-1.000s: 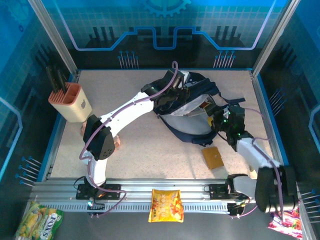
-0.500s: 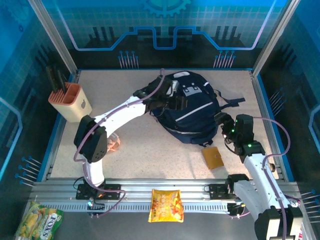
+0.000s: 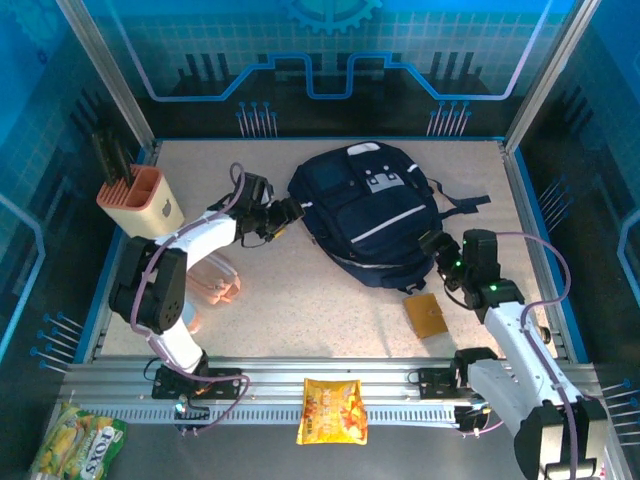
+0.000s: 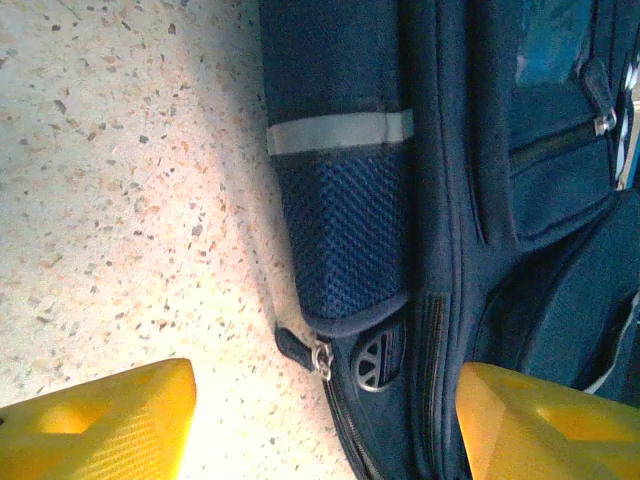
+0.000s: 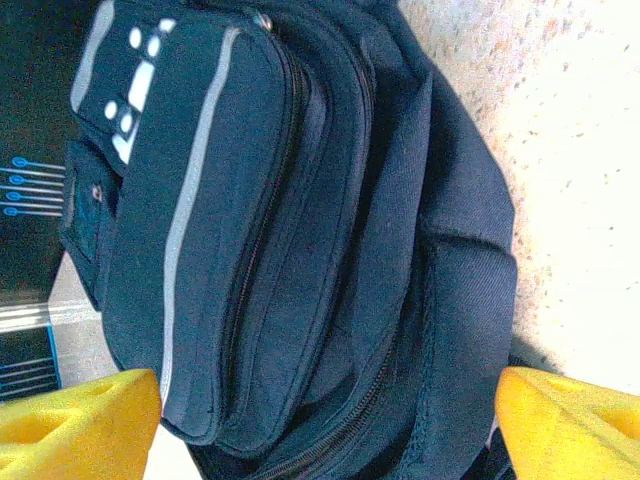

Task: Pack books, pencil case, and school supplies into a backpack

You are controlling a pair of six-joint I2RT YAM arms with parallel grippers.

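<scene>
speckled table [image 3: 300,310] carries the backpack [image 3: 370,215], a tan square piece [image 3: 426,316], a peach holder [image 3: 142,207].

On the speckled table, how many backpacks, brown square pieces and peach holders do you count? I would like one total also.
backpack: 1
brown square piece: 1
peach holder: 1
Total: 3
</scene>
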